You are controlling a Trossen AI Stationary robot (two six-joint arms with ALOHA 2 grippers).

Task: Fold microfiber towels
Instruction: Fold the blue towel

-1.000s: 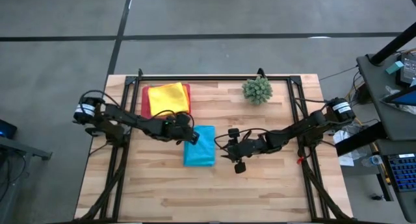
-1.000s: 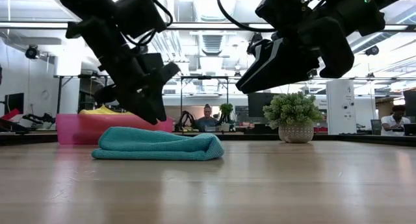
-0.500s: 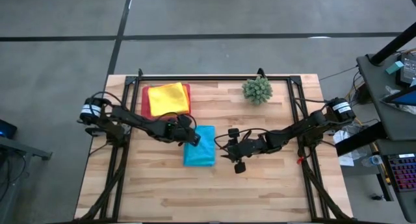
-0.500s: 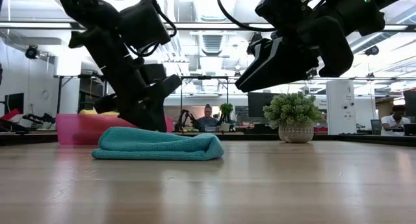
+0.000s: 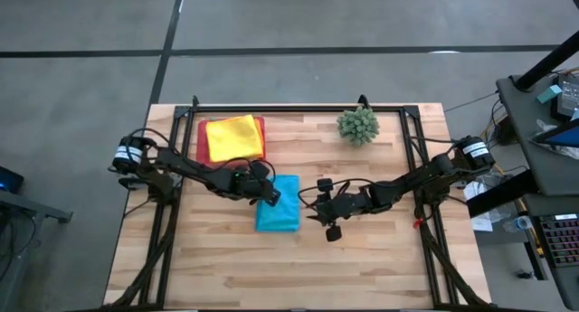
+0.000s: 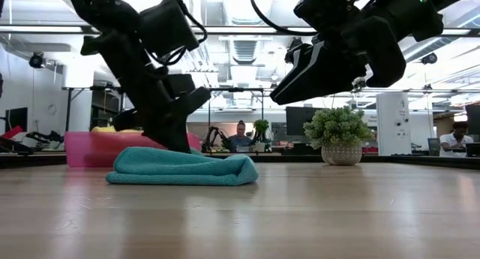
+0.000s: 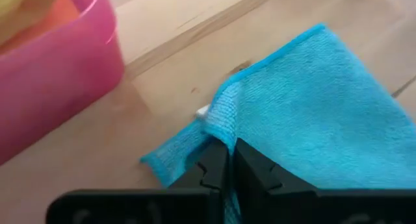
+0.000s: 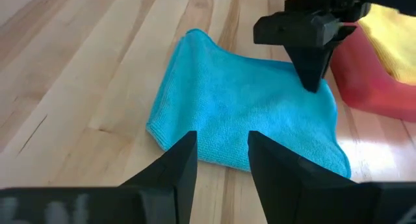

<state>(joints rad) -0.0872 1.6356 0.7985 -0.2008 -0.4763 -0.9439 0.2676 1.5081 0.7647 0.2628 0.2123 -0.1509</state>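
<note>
The turquoise towel [image 5: 277,203] lies folded on the table [image 5: 380,258]; one corner is pinched by the left pincer [image 7: 229,160] — probably for another fold. The right pincer [image 8: 221,152] is held spread just beside it — likely in readiness.

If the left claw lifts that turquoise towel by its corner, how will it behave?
Probably floppy: the turquoise towel lies in soft rounded folds, so it should drape and unfold. Likely light. The left claw pinches only its edge, so it may slip.
</note>
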